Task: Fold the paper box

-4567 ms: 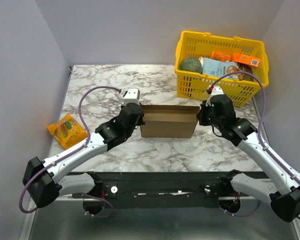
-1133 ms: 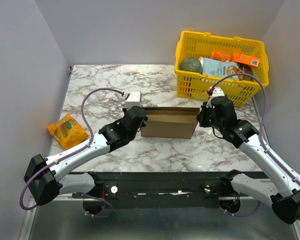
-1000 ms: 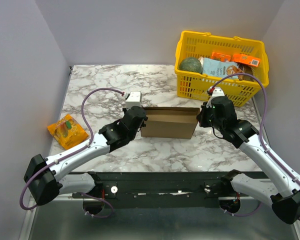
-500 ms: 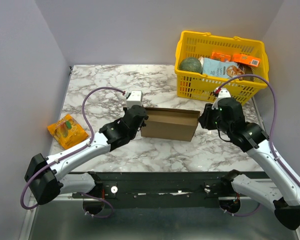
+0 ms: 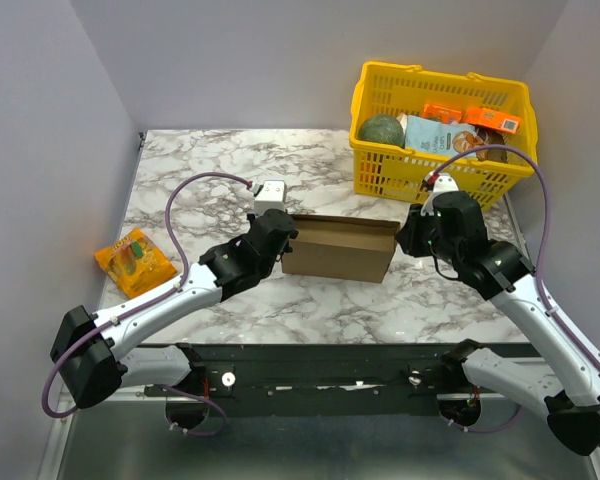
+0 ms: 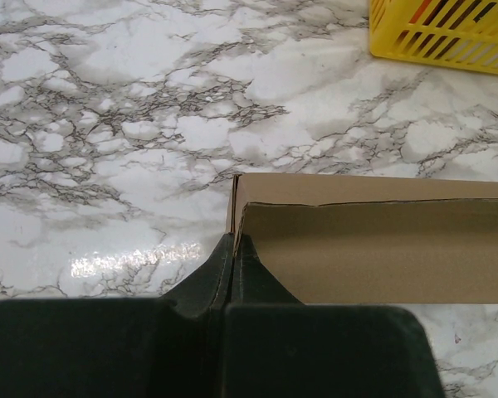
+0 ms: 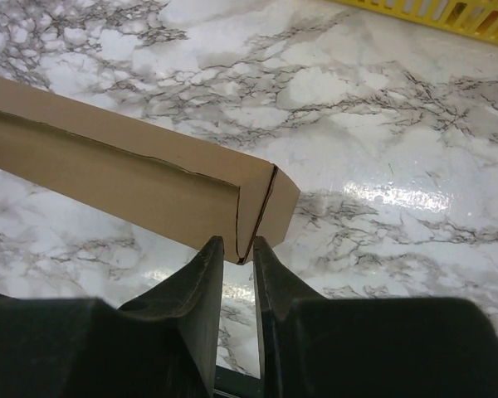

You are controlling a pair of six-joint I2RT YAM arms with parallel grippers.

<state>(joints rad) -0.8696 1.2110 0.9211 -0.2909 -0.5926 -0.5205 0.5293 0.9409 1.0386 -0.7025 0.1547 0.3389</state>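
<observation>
Two grippers are at the plain brown corrugated cardboard box (image 5: 338,250), one at each end. It sits on the white marble-patterned desk (image 5: 210,170) between my arms. Four and a half seconds ago it lay square to the desk edge. Now its right end has swung slightly toward the arm bases, and the right arm has shifted outward to the right. The left arm has barely moved.

The left gripper (image 6: 230,253) has its fingers pressed nearly together, pinching the box's left end wall at the corner. The right gripper (image 7: 235,249) is closing on the right end wall, with one finger on each side of the cardboard.

Behind the box's right end I see the yellow plastic basket (image 5: 380,180), near it but not touching, with a round dark green thing (image 5: 381,130) and some packets inside. The right arm's purple cable (image 5: 480,150) arcs across the basket's front wall. The small orange snack packet (image 5: 133,262) lies well apart at the desk's left edge
</observation>
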